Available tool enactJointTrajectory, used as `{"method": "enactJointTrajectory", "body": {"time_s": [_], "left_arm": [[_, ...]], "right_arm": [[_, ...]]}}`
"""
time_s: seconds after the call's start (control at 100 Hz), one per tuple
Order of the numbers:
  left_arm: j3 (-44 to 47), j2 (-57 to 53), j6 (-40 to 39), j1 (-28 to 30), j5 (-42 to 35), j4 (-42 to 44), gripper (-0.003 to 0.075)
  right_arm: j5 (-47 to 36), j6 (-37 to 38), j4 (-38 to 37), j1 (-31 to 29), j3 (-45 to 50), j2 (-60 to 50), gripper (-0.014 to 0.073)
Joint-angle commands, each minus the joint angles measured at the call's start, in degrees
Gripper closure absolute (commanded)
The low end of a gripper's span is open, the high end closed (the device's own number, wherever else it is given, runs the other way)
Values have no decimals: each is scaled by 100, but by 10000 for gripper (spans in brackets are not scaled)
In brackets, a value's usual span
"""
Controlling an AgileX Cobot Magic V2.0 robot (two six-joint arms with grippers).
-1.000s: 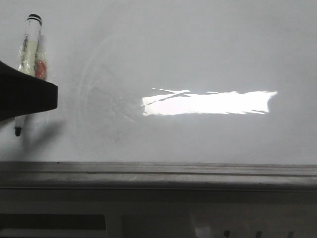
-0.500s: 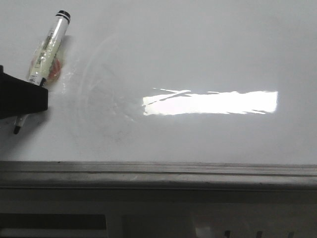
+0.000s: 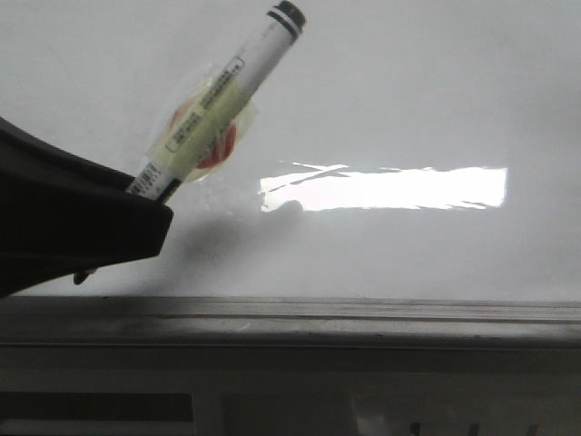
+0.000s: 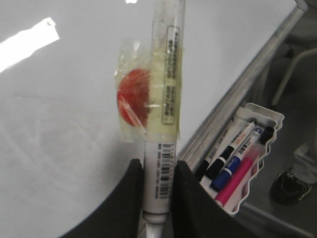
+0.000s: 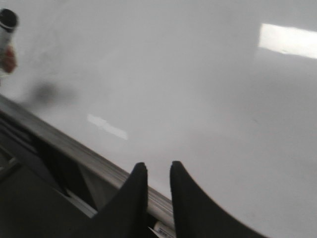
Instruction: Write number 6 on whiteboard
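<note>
The whiteboard [image 3: 408, 91] is glossy white-grey with faint erased smudges and a bright light glare; no black number 6 stroke shows on it. My left gripper [image 3: 154, 213] is at the left, shut on a white marker [image 3: 227, 100] that tilts up to the right and has a red dot under yellowish tape. In the left wrist view the gripper [image 4: 159, 166] clamps the marker [image 4: 166, 99] at its barcode end, over the board [image 4: 59, 124]. The marker's black tip shows just below the left gripper's fingers in the front view. My right gripper [image 5: 158, 168] is empty, its jaws nearly together, above the board's edge.
A grey metal frame strip [image 3: 290, 318] runs along the board's near edge. A white tray [image 4: 267, 119] holding several spare markers hangs beside the frame. The held marker's black end [image 5: 7, 20] shows in the right wrist view.
My left gripper has moved right and now fills more of the front view's left side. The marker has tilted from nearly upright to leaning right.
</note>
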Motion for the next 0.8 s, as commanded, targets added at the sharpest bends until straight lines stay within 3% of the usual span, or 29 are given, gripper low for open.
{"method": "enactJointTrajectory", "body": {"time_s": [0.0, 0.12, 0.51, 0.71, 0.79], "left_arm": [[-178, -77, -10, -103, -365, 733, 741], [-178, -77, -10, -160, -428, 1367, 741], [-178, -77, -10, -160, -693, 1393, 741], [-178, -77, -1, -160, -743, 1612, 741], [-178, -77, -1, -160, -757, 1621, 741]], "right_arm": [[-373, -313, 335, 311, -284, 161, 389], [-376, -313, 349, 716, -380, 451, 373], [-855, -357, 363, 1920, -902, 1811, 370], [-1478, -357, 363, 2544, -1147, 2440, 218], [-1533, -357, 363, 2749, -1231, 2716, 207]]}}
